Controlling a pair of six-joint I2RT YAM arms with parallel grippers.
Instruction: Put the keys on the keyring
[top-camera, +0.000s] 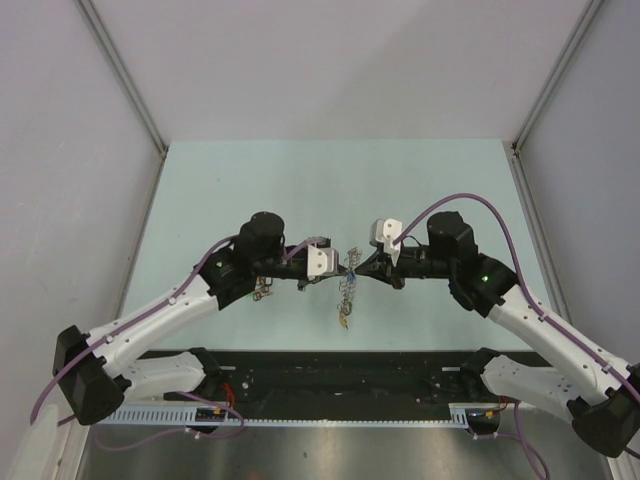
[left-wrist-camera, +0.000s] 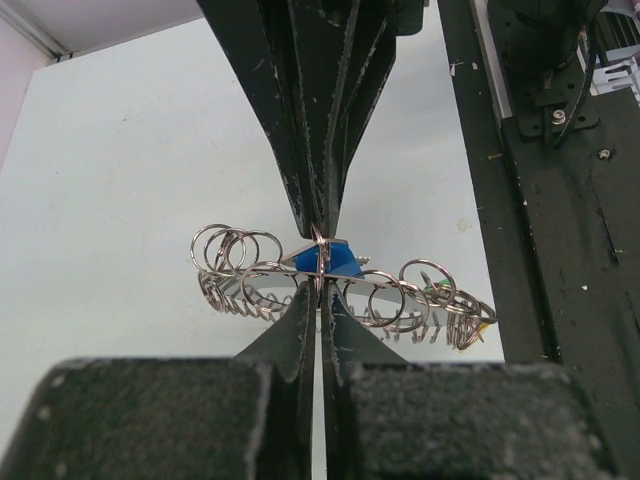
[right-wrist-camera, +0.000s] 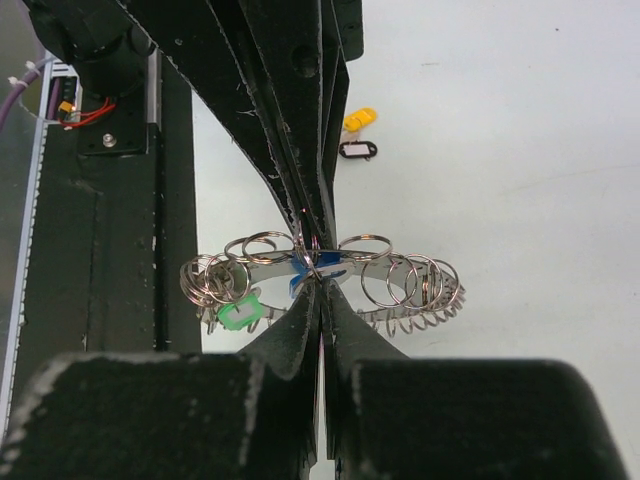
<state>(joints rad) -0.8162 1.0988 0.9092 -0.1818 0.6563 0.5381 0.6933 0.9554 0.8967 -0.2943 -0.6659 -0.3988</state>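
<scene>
Basically both tools are clenched, tip to tip, mid-worktop. The left tool (left-wrist-camera: 319, 300) has its jaws fully together and pinches the keyring (left-wrist-camera: 250, 287) at the middle of its band. The right tool (right-wrist-camera: 321, 295) is also shut tight and comes in from the opposite side at the same spot. A thin small ring and a blue tag (left-wrist-camera: 338, 260) sit right at the seam between the two sets of tips. I can't tell exactly which piece each tool has.

The keyring's long axis runs near-to-far, crossways to the line of the two arms. From overhead it's a thin streak. In the wrist views it's edge-on and roughly level, left to right. Split rings (left-wrist-camera: 225, 248) fringe its upper edge, with coil-like bits under it. The green tag (right-wrist-camera: 238, 316) and a yellow bit hang at the end toward the arm bases.

It appears held up off the worktop (top-camera: 300, 190); whether the near end touches it is unclear.

Beyond it, loose keys lie flat on the worktop: a yellow tag (right-wrist-camera: 361, 118) and a black tag (right-wrist-camera: 356, 150), just beside each other, well apart from the keyring.
</scene>
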